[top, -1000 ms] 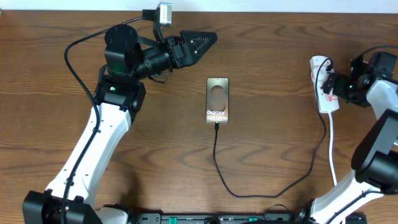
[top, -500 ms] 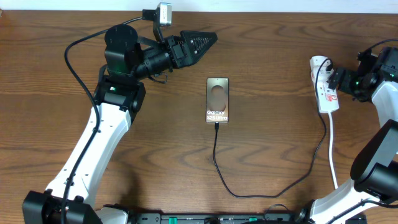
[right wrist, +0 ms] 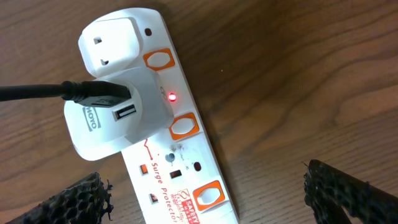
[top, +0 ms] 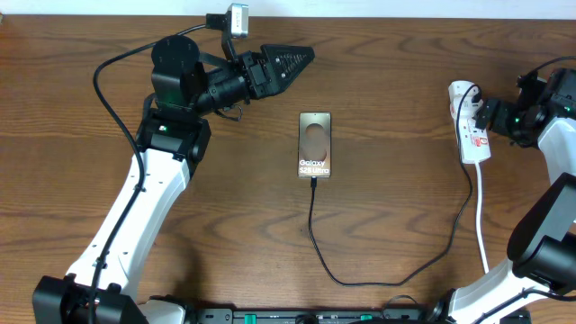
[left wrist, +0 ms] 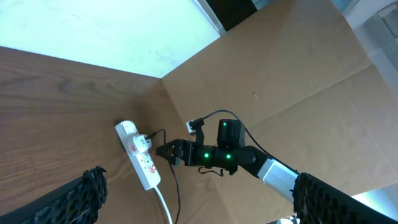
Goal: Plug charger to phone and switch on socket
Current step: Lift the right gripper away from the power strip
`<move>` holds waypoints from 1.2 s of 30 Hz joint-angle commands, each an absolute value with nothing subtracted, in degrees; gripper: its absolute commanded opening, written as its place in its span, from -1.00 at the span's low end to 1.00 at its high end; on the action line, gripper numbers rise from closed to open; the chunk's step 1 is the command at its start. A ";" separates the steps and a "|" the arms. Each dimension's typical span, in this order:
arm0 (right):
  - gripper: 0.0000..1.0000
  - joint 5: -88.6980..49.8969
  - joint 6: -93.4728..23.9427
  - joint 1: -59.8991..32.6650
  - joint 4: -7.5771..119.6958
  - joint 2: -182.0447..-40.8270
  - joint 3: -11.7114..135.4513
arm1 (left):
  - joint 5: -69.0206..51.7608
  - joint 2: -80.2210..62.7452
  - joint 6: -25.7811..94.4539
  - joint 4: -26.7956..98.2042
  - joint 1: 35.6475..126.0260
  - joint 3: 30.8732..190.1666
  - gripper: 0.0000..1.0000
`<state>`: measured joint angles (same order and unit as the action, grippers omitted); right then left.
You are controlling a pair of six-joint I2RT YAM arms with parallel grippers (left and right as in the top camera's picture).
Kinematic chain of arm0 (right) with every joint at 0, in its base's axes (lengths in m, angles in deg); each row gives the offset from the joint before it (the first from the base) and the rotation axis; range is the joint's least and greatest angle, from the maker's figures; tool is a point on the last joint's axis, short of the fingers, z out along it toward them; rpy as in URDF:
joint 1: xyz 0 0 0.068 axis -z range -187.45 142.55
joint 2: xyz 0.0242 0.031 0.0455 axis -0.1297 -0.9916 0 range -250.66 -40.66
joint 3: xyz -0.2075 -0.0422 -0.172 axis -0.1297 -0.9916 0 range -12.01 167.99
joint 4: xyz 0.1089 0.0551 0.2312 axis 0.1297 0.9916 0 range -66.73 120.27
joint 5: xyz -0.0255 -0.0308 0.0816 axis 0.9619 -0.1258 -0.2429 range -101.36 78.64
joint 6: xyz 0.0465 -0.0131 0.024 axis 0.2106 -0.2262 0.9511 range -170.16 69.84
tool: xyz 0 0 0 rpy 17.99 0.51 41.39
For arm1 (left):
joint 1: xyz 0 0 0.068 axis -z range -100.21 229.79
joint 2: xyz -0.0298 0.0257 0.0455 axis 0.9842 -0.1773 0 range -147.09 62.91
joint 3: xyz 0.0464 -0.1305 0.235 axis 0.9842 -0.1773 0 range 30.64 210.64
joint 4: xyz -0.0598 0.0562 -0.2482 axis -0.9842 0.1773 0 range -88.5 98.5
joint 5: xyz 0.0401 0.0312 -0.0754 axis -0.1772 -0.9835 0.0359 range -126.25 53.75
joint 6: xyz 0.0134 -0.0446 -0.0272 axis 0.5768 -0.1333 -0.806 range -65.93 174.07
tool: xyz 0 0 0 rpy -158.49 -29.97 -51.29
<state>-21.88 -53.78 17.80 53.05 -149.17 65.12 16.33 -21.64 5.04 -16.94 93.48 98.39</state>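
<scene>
Step in hand: switching on the power strip point(right wrist: 180, 155); judged all but done, as a red lamp point(right wrist: 172, 97) glows beside the white adapter point(right wrist: 112, 118).
Phone point(top: 315, 145): flat on the table point(top: 405, 54), mid-field, well apart from both arms.
Charger cable point(top: 312, 225): runs from the phone's near edge, loops right and rises to the adapter.
Right gripper point(top: 493, 118): just beside the strip, fingers point(right wrist: 74, 202) spread wide, grasping nothing.
Left gripper point(top: 292, 59): raised beyond the phone, fingers point(left wrist: 84, 196) parted, empty.
Method, if a press is needed: one fingertip straight down on the orange-rimmed switch point(right wrist: 183, 126) nearest the adapter, clear of adapter and cable.
Risk: a sideways push could shift the strip and tug the cable at the phone.
Not readable: whether the connector is fully seated, as it is too small overhead.
Not readable: any charging sign on the phone.
Uncertain: which switch governs the lit lamp.
Cut off: the strip's lower end in the right wrist view.
</scene>
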 commanded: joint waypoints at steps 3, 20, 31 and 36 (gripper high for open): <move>0.99 -22.21 -54.55 17.85 53.12 -149.11 65.01 | 16.66 -21.34 6.02 -17.38 93.31 99.11 0.93; 0.99 -22.21 -54.55 17.85 53.08 -149.37 65.01 | 16.66 -21.34 6.02 -17.38 93.31 99.11 0.93; 0.99 -22.21 -54.55 17.78 53.10 -144.60 65.01 | 16.66 -21.34 6.02 -17.38 93.31 99.11 0.93; 0.98 -22.21 -54.55 17.76 53.10 -139.21 65.01 | 16.66 -21.34 6.02 -17.38 93.31 99.11 0.93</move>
